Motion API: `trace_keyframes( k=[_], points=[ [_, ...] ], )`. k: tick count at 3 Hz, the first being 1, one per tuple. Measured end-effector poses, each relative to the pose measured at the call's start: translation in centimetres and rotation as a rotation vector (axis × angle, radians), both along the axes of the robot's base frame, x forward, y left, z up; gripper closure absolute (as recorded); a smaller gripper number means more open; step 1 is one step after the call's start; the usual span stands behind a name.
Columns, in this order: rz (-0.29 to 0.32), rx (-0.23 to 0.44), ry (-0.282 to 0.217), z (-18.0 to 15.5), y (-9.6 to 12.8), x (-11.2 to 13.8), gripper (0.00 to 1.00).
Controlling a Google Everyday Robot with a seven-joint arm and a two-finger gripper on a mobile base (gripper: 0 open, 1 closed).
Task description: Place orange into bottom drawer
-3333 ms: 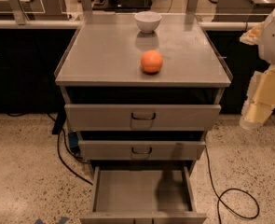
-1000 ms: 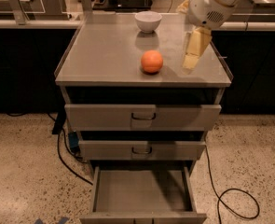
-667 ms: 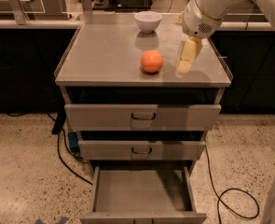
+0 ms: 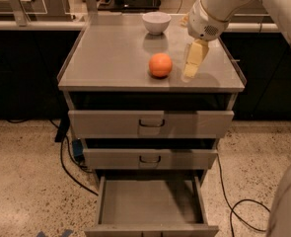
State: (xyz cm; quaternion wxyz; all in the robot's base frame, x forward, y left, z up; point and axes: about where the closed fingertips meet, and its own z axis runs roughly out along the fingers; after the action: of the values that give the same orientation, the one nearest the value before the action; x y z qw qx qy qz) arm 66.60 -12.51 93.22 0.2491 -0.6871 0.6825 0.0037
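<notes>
Moved in from beyond the right edge of the table (image 4: 110, 58), the gripper (image 4: 190, 73) now hangs over the table's right half, pointing down, just to the right of the orange (image 4: 160, 64) and apart from it. The orange has not shifted: it sits on the table top near the front edge, a little right of centre. The jaws are open; they hold nothing. A white bowl (image 4: 156, 22) stands at the back of the table, behind the orange. Below, the two upper drawers (image 4: 194, 124) are closed, while the bottom drawer (image 4: 150, 201) stands pulled out. Dark cables (image 4: 234, 201) trail on the speckled floor.
</notes>
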Motion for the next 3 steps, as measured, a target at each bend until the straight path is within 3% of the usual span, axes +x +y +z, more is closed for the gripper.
trace_keyframes(
  k=[1,2,3],
  points=[
    [0.071,0.003,0.013,-1.5,2.1,2.2,0.0],
    [0.131,0.033,0.046,-4.7,4.8,6.2,0.0],
    [0.131,0.033,0.046,-4.7,4.8,6.2,0.0]
  ],
)
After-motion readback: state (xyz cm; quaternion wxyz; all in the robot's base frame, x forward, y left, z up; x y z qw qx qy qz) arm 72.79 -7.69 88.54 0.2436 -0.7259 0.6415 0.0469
